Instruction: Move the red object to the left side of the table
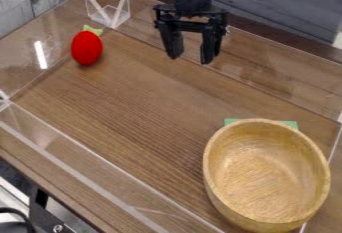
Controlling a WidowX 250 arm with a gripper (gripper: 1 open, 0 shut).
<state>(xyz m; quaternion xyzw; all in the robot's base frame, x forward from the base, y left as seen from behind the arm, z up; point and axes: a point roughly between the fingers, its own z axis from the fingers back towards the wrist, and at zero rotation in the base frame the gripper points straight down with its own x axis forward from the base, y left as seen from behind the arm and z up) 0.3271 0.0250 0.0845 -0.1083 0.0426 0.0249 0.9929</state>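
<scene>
- The wooden bowl (266, 173) stands nearest the camera, well in front of my tool and off to its right in the picture. A green pad (235, 123) shows at its far rim. It plays no part in this job.
- The tabletop (147, 107) is brown wood grain inside low clear walls (40, 142). The stretch between the bowl and my tool is bare.
- The red object (87, 47) rests on the tabletop well to the left of my tool in the picture, slightly nearer the camera, close to the left wall. It touches nothing but the surface.
- Handling judgement: it looks like a small, light toy fruit with a smooth, hard skin. Being round, it is likely to roll or squirt out under an off-centre pinch.
- Recommended hold: bring the jaws down over its widest girth, one on each side, below the small green leafy top (91, 30). Do not pinch the leaf; it appears too small to hold securely.
- My tool (191, 49) hangs above the far part of the tabletop, pointing steeply down. Its jaws stand spread wide with nothing between them.
- A clear angled stand (107, 9) sits beyond the fruit, to the far left of my tool.
</scene>
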